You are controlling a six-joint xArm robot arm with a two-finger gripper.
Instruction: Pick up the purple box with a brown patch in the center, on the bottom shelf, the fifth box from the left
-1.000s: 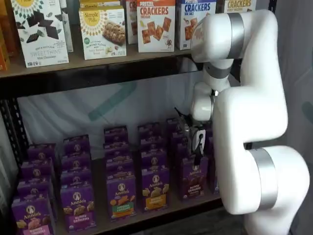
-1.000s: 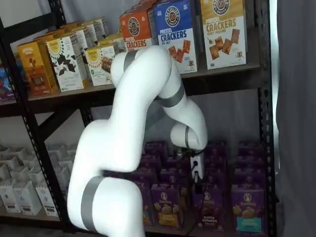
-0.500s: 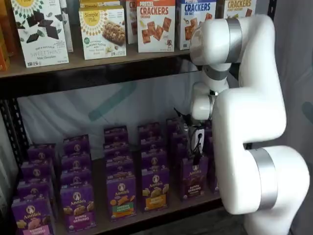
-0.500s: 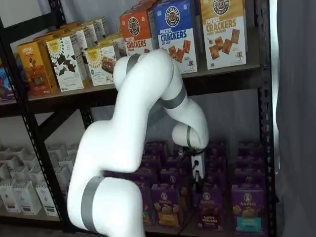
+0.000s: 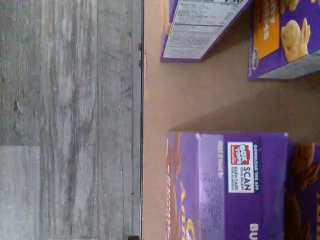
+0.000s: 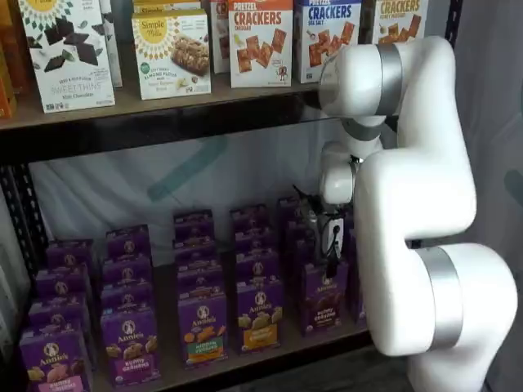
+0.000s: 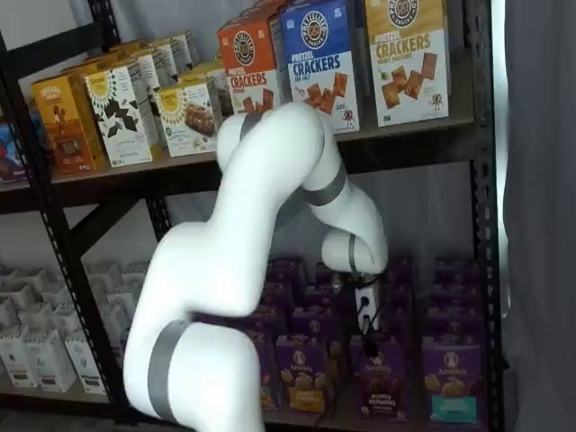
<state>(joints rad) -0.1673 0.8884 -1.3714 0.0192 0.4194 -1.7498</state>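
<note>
- All places here are given from the purple box (image 6: 324, 296), which stands upright at the front edge of the bottom shelf (image 6: 270, 353), its dark brown centre patch facing out; in a shelf view it shows again at (image 7: 379, 380).
- Far to its left, a purple box with pink lettering (image 6: 54, 359) stands at the front of the outermost row.
- Closer on the left comes a purple "bunny grahams" box (image 6: 131, 345), then a purple box with an orange-and-green band (image 6: 203, 327).
- Just beside its left is a purple box with a yellow band (image 6: 260, 314), apart from it by a narrow gap (the wrist view shows bare tan board between these two cartons).
- Behind each front carton, further purple boxes run back in a row towards the rear of the rack.
- Right above the purple box hangs the gripper (image 6: 330, 263), white body with black fingers pointing down; its tips are near the carton's top, and I cannot tell if they touch.
- The fingers hold nothing, and the jaws stand fully spread.
- High above, the upper shelf (image 6: 163, 104) carries tall cracker boxes (image 6: 261, 42).
- To the right of the purple box, the white arm (image 6: 417, 204) fills the view; a purple box with a teal band (image 7: 452, 382) stands just beyond.
</note>
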